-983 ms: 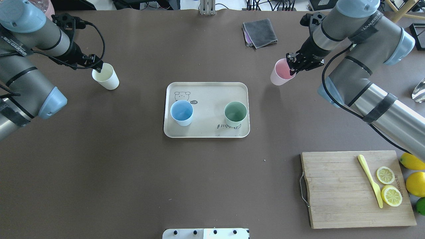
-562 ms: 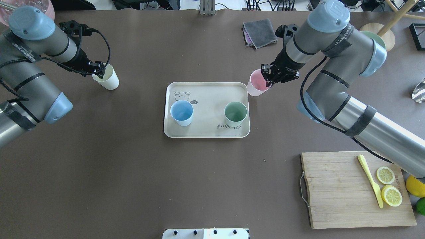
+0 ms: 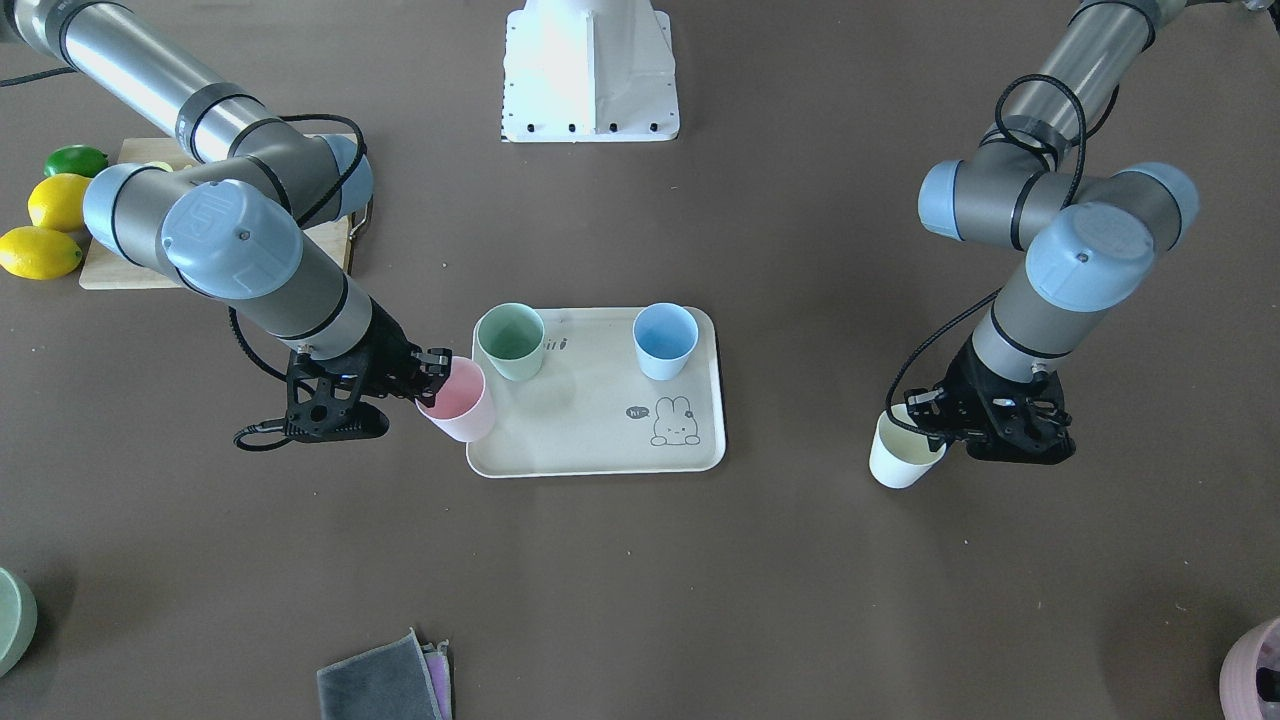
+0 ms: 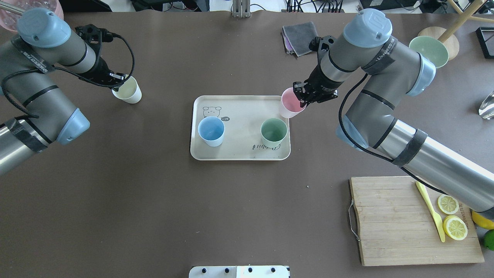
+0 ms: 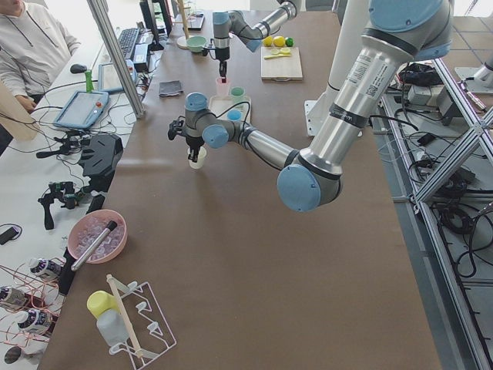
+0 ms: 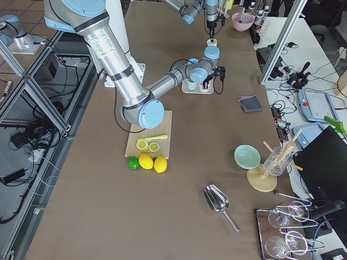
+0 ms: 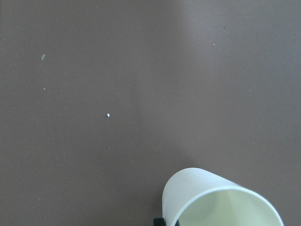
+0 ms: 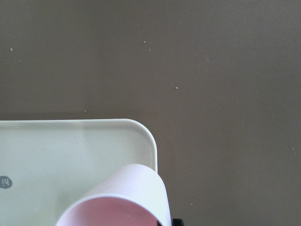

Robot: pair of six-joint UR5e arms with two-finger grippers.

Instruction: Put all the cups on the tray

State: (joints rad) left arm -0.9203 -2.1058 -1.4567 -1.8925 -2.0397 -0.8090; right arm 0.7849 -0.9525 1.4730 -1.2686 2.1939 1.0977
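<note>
The beige tray [image 4: 239, 152] [image 3: 590, 455] lies mid-table with the light blue cup [image 4: 211, 131] [image 3: 665, 341] and the pale green cup [image 4: 273, 132] [image 3: 510, 342] standing on it. My right gripper [image 4: 303, 99] [image 3: 432, 385] is shut on the rim of the pink cup [image 4: 290, 103] [image 3: 458, 402] [image 8: 117, 200], held above the tray's far right corner [image 8: 146, 136]. My left gripper [image 4: 118, 83] [image 3: 925, 415] is shut on the rim of the cream-yellow cup [image 4: 129, 90] [image 3: 902, 452] [image 7: 216, 200], held over the bare table left of the tray.
A bamboo cutting board [image 4: 401, 231] with a yellow knife and lemon slices lies at the near right, lemons and a lime beside it. A folded grey cloth [image 4: 301, 38] lies at the far edge. A sage-green bowl [image 4: 428, 50] sits far right, a pink pot [image 3: 1255, 670] far left.
My right gripper has carried the pink cup leftward from the open table to the tray's far right corner. My left gripper has shifted the cream-yellow cup slightly right.
</note>
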